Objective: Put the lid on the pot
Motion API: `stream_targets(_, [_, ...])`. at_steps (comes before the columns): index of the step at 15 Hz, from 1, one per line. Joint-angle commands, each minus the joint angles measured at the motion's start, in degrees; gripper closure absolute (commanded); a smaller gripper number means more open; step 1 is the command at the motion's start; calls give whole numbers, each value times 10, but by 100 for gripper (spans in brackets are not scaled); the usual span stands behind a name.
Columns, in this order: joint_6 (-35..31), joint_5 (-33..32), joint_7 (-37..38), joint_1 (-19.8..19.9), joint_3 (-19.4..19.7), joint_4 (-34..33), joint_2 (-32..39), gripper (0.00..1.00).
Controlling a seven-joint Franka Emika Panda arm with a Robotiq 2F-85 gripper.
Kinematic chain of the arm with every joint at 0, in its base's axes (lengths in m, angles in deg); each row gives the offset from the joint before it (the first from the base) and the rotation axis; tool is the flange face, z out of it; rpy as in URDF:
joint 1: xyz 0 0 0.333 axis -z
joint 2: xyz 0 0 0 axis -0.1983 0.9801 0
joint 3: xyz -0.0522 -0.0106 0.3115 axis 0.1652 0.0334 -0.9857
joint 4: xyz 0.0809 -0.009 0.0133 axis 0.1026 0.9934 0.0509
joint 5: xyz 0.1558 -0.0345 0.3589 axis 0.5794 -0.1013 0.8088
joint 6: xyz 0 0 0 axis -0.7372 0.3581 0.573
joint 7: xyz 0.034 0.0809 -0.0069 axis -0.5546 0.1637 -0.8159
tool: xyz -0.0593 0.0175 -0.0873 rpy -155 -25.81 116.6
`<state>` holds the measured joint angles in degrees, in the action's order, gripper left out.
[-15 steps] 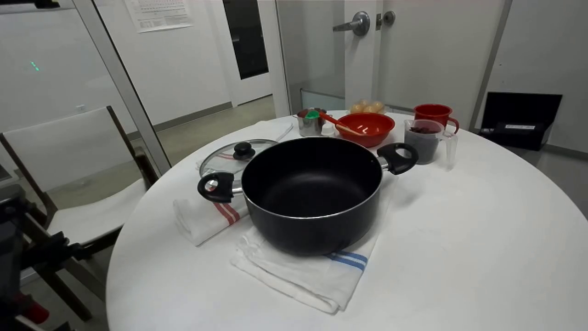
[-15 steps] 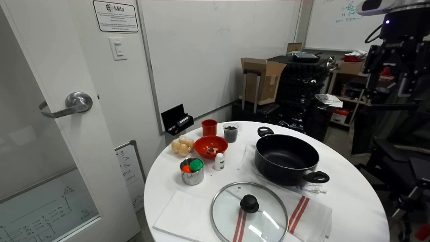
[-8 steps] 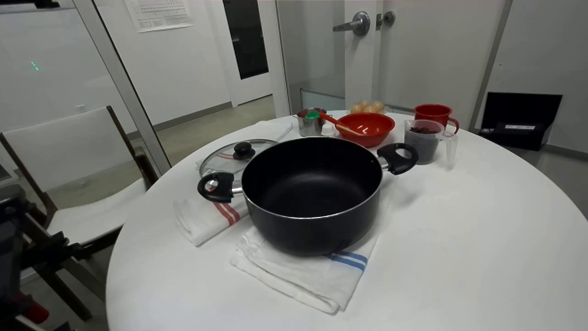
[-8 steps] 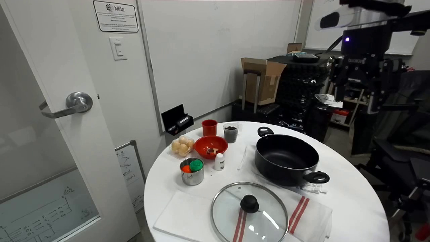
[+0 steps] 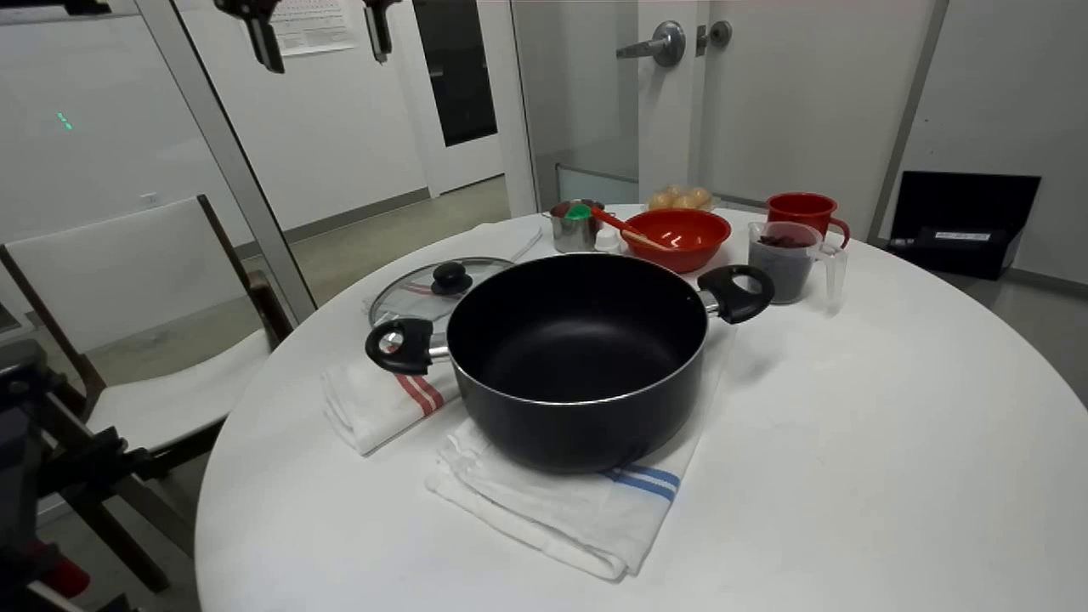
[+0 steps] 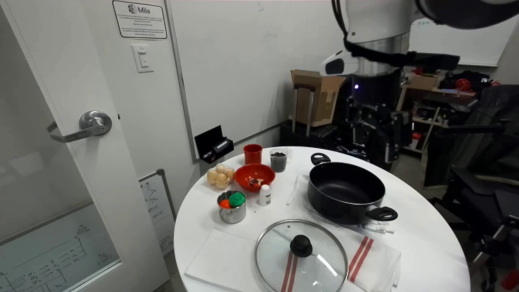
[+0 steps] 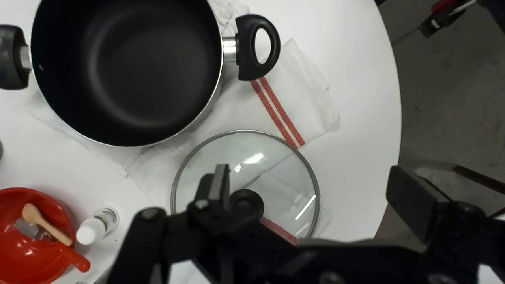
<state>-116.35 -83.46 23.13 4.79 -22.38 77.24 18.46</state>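
Glass lid (image 6: 301,247) lies well below spread tool (image 5: 326,58)

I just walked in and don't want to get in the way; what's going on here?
A robot arm is meant to put the glass lid on the black pot. Its gripper hangs open in the air, holding nothing. The glass lid lies knob-up on red-striped cloth beside the black pot, which stands uncovered. The covering step is not yet done.
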Motion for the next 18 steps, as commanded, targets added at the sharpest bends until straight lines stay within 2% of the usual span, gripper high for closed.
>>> stream_targets(1, [-3, -29, 5, -4, -17, -77, 91, 0])
stream_targets(10, [-22, -47, -1, -10, -31, -219, 283, 0])
stream_targets(18, [-66, -53, 6, -18, -28, -310, 410, 0])
